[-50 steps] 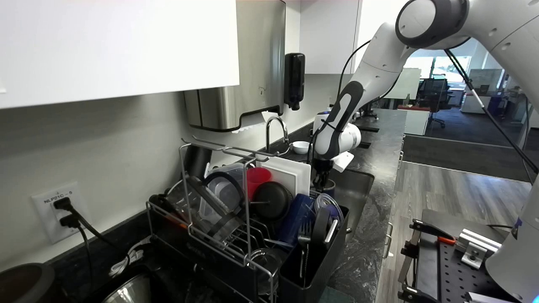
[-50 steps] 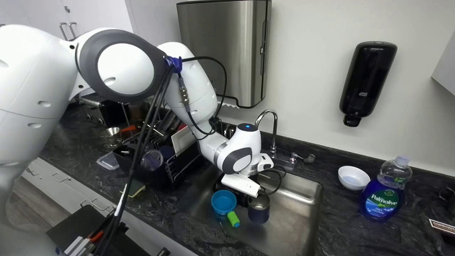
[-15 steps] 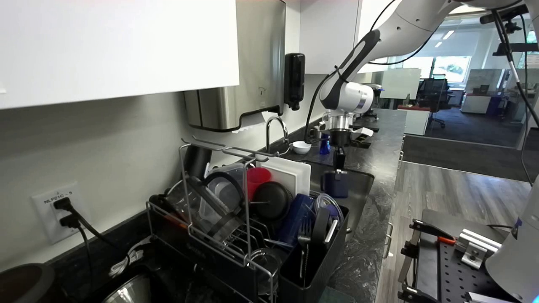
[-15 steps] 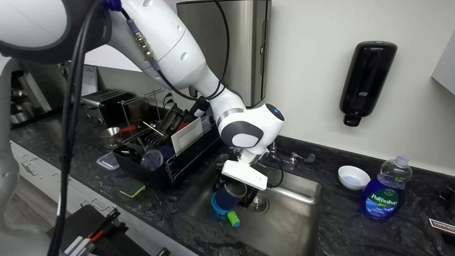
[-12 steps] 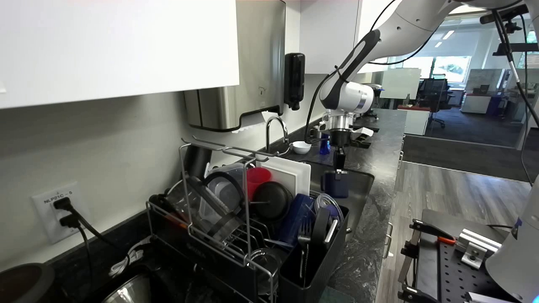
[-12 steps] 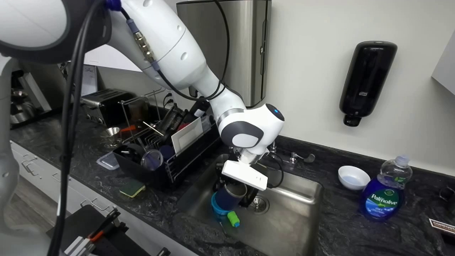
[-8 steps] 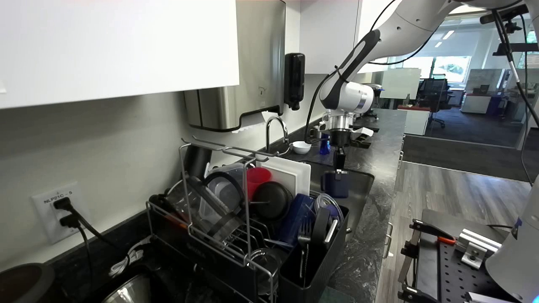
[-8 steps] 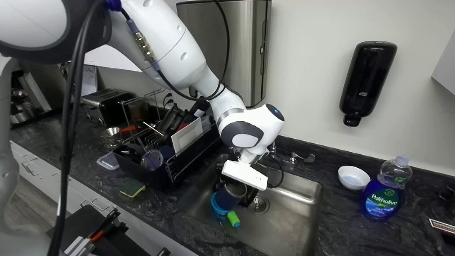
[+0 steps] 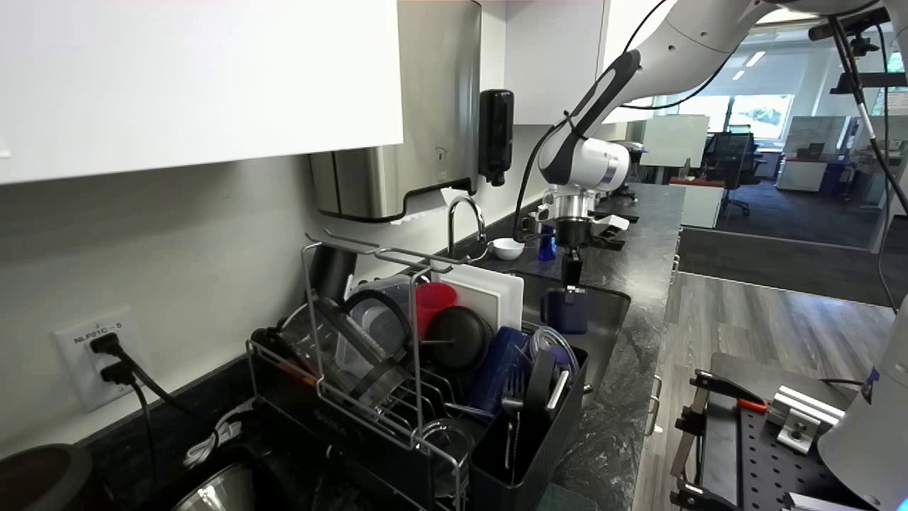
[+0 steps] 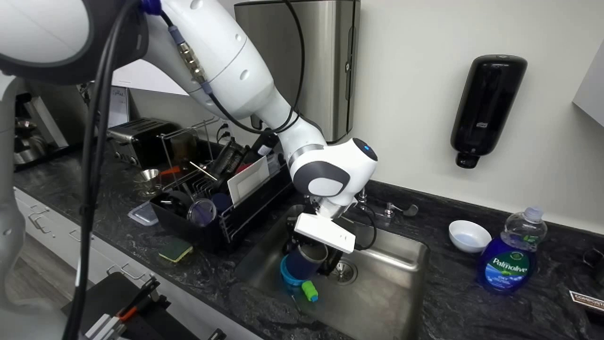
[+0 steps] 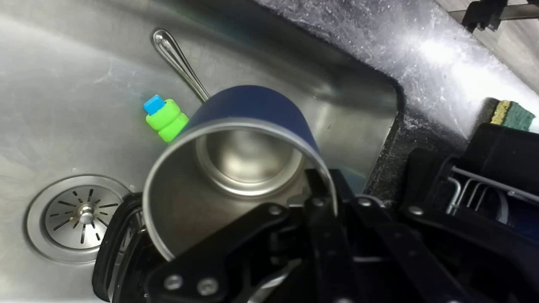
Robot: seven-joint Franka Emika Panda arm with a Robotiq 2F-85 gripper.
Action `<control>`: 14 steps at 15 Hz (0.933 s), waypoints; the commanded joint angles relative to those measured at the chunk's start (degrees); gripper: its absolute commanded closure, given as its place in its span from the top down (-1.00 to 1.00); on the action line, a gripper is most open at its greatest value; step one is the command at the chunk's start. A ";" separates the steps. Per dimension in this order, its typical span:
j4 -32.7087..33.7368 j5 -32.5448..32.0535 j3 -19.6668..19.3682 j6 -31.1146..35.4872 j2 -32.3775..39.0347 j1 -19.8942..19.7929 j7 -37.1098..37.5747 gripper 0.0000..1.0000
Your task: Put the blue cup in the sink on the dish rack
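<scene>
The blue cup is a navy mug with a bare metal inside. It shows in both exterior views (image 9: 567, 312) (image 10: 302, 263) and in the wrist view (image 11: 252, 101). My gripper (image 9: 570, 279) is shut on the cup's rim, one finger inside and one outside; the fingertips also show in the wrist view (image 11: 326, 179). The cup hangs roughly upright above the floor of the sink (image 10: 377, 302). The dish rack (image 9: 369, 440) stands beside the sink and also shows in an exterior view (image 10: 186, 231). In an exterior view the white camera housing hides most of the fingers.
The rack holds a white tray (image 9: 489, 287), a red cup (image 9: 434, 301), a blue tumbler (image 9: 500, 365) and utensils. The sink holds a teal bowl (image 10: 289, 278), a green bottle-shaped item (image 11: 167, 120), a spoon (image 11: 177, 59) and a partly hidden black object (image 11: 120, 252). A faucet (image 9: 468, 206) rises behind.
Compared with about three seconds ago, my gripper has lifted the cup off the sink floor and shifted it to over the teal bowl. In the last second nothing visibly moves.
</scene>
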 commanded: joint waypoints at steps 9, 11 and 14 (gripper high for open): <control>-6.86 4.78 -1.63 -7.39 -9.89 3.87 -11.44 -0.97; -9.01 5.33 -2.53 -9.80 -13.38 4.54 -14.22 -0.97; -12.56 5.87 -4.58 -13.03 -19.04 5.73 -18.38 -0.97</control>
